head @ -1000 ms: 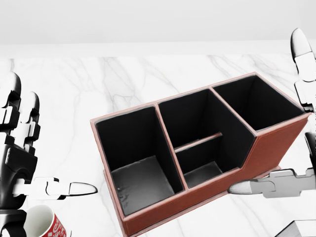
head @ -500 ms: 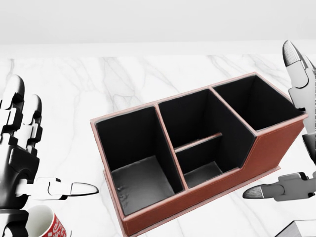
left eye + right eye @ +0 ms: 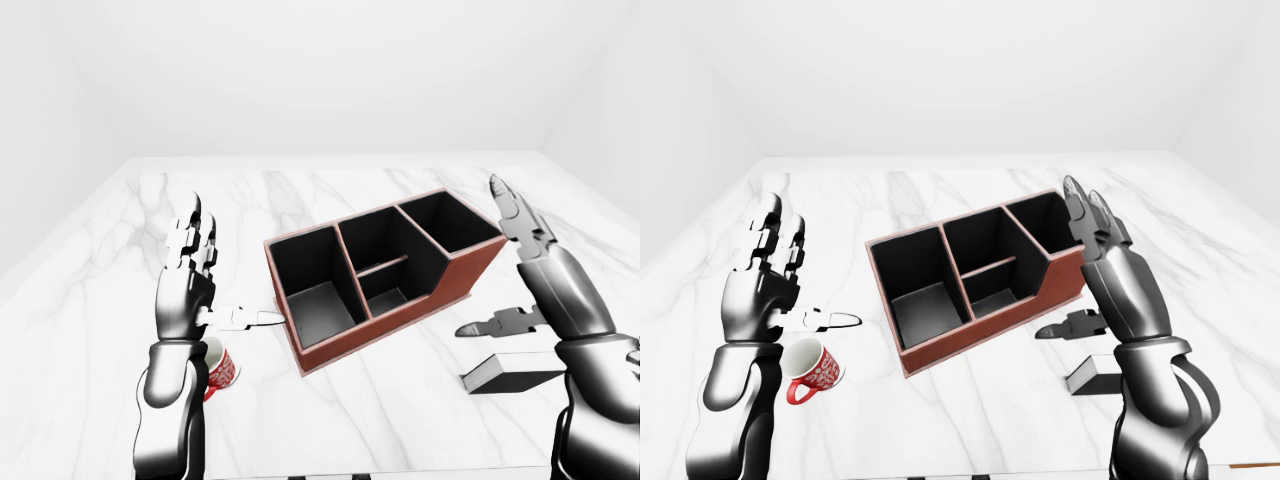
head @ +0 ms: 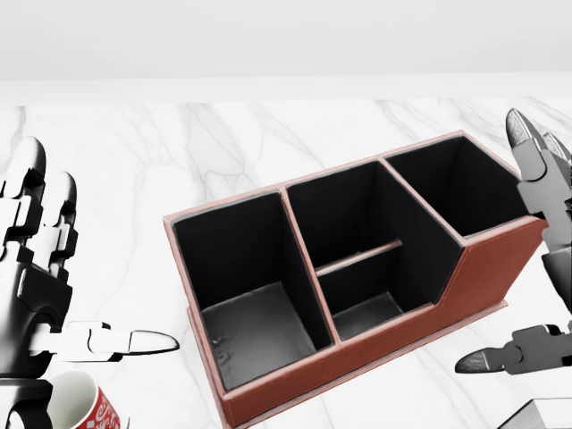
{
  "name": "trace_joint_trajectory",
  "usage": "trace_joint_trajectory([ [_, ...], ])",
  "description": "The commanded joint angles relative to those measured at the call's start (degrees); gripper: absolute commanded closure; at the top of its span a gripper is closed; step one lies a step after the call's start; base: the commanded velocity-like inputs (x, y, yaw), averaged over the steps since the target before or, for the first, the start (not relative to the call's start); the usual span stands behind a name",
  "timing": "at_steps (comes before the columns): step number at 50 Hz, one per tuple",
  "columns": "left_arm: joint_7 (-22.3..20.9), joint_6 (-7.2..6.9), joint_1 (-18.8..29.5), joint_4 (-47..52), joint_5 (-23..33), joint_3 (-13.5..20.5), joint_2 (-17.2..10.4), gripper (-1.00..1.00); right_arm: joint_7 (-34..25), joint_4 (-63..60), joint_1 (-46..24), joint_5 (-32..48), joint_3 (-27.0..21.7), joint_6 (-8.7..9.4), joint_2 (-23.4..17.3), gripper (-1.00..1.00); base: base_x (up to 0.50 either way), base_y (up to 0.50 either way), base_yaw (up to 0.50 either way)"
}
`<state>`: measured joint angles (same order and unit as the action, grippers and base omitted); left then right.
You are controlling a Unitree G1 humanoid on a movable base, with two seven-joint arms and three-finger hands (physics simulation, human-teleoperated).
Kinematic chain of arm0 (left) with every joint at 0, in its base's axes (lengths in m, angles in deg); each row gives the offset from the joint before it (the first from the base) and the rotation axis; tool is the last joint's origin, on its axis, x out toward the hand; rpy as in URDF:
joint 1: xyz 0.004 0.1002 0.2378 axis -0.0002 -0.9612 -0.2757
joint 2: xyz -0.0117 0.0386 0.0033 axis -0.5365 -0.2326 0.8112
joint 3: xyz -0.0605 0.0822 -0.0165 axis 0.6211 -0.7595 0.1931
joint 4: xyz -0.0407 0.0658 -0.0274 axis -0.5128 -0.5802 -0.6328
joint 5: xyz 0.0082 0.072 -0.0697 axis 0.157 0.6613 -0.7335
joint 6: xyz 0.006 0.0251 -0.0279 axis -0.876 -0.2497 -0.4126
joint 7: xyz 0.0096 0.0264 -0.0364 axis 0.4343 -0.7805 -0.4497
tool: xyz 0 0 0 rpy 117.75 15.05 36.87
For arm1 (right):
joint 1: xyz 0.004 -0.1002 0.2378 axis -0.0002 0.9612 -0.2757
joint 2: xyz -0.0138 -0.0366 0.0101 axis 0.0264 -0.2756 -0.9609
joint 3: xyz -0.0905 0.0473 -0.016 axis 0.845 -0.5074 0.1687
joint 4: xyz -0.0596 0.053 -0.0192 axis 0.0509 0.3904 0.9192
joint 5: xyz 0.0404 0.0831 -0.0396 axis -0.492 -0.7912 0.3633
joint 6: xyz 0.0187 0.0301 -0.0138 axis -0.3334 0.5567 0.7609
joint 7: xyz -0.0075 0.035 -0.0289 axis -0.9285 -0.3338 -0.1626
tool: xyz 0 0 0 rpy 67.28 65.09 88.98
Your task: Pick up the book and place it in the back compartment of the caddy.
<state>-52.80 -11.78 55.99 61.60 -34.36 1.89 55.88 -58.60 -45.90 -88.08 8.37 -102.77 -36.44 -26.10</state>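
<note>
The caddy (image 3: 410, 318) is brown outside and black inside, with several empty compartments, and stands mid-table, turned at an angle. A flat grey book (image 3: 515, 372) lies on the marble to the right of the caddy and below it in the left-eye view; only its corner (image 4: 547, 414) shows in the head view. My right hand (image 3: 498, 275) hovers open just right of the caddy and above the book, fingers up, thumb (image 4: 483, 360) pointing left. Left of the caddy, my left hand (image 3: 222, 275) is raised and open, holding nothing.
A red-and-white mug (image 3: 816, 367) stands under my left hand, near the caddy's lower-left corner. The white marble table (image 3: 330, 195) runs to a wall at the top of the view, and its near edge (image 3: 400, 468) lies along the bottom.
In the head view my right hand has drifted down and turned, its fingers now overlapping the caddy's right end. The left hand, caddy and mug have stayed put.
</note>
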Motion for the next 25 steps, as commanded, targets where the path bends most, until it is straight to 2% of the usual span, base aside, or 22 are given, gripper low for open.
trace_joint_trajectory([
  [1, 0.02, 0.0, 0.07, -0.31, 0.01, 0.05, -0.01, -1.0, -0.95, 1.39, 1.05, 1.74, -0.53, 0.0, 0.16, -1.0, 0.0, 0.0, 0.0],
  [25, 0.03, 0.0, -0.11, -0.55, 0.16, -0.11, 0.02, -1.0, -4.43, 1.94, 2.88, 5.38, -2.1, 0.0, 0.72, -1.0, 0.0, 0.0, 0.0],
])
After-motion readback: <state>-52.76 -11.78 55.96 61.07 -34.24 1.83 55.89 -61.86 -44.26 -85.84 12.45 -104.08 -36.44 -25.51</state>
